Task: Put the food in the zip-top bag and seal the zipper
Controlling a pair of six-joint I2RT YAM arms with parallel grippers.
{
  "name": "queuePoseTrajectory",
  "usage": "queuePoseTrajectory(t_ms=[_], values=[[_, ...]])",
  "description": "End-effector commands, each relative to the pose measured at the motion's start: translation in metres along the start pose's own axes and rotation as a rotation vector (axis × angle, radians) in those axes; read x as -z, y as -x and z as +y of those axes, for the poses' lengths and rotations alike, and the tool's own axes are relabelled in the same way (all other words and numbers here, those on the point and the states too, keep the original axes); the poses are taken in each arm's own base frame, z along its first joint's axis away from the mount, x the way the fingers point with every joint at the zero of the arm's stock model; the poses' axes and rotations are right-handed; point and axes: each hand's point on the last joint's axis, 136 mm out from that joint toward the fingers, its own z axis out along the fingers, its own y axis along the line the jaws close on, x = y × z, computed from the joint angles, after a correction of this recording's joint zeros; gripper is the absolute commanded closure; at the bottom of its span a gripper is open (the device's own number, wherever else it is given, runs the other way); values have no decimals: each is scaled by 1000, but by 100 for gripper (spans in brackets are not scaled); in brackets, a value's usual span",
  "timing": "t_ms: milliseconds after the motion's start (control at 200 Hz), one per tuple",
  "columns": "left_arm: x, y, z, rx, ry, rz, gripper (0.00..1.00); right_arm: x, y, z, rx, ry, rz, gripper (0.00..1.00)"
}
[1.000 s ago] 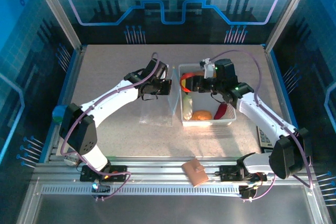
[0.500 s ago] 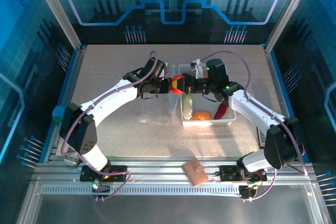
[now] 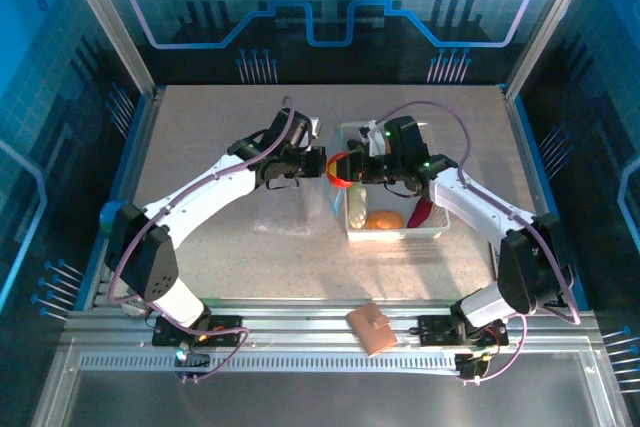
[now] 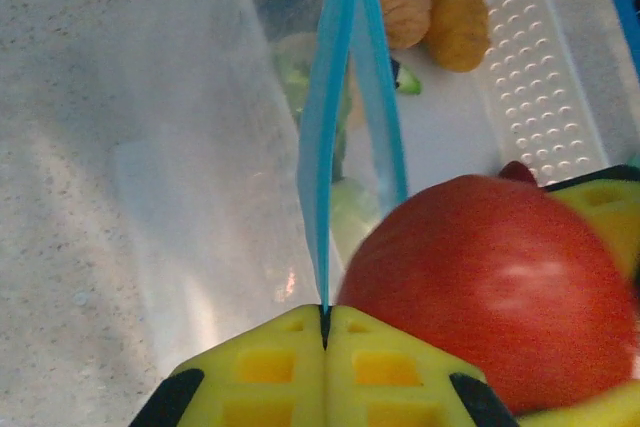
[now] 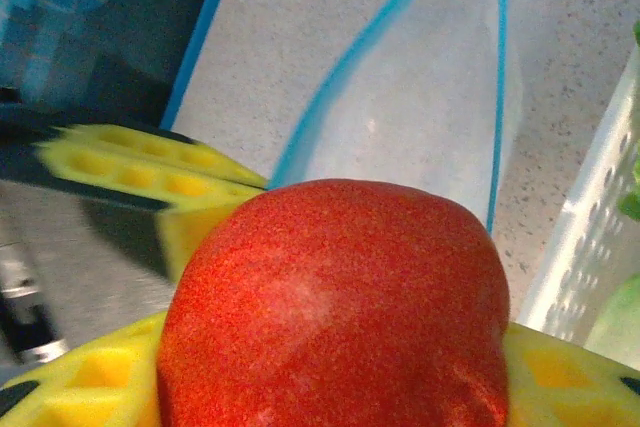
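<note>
The zip-top bag [image 3: 285,205] hangs clear and nearly flat from my left gripper [image 3: 318,165], which is shut on one lip of its blue zipper [image 4: 335,97]; the mouth gapes a little [image 5: 420,117]. A round red food piece [image 5: 335,307] is held in my right gripper [image 3: 347,169], right at the bag's mouth and almost against the left fingers [image 5: 150,172]. In the left wrist view the red piece [image 4: 500,287] sits just right of the gripper [image 4: 325,322]. More food lies in the white basket [image 3: 435,232]: an orange piece [image 3: 383,219], a red chili [image 3: 420,212], a pale green piece [image 3: 357,205].
The perforated basket wall [image 4: 540,77] stands directly right of the bag, with two tan pieces [image 4: 430,7] inside. A brown wallet [image 3: 371,328] lies on the front rail. Open tabletop lies left of and behind the bag.
My right gripper has carried the red piece left, from over the basket to the bag's mouth. The left gripper has hardly moved with the bag's lip.
</note>
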Motion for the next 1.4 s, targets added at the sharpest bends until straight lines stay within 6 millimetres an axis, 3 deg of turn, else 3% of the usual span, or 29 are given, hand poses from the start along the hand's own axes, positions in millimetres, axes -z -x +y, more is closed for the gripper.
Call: queuePoseTrajectory(t_ms=[0,455,620,765,1226,1391], values=[[10,4,-13,9,-68,-22,100,-4,-4,-4,47,-70,38,67],[16,7,-16,47,-132,-38,100,-4,-8,-6,257,-305,149,65],[19,7,-16,53,-141,-41,100,3,-10,-16,316,-423,209,65],[19,8,-18,64,-165,-42,100,3,-12,-14,340,-416,238,64],[-5,-1,-11,116,-201,1,100,-7,-20,20,420,-302,263,34],[-16,-10,-1,142,-193,24,100,-11,-21,20,431,-288,271,33]])
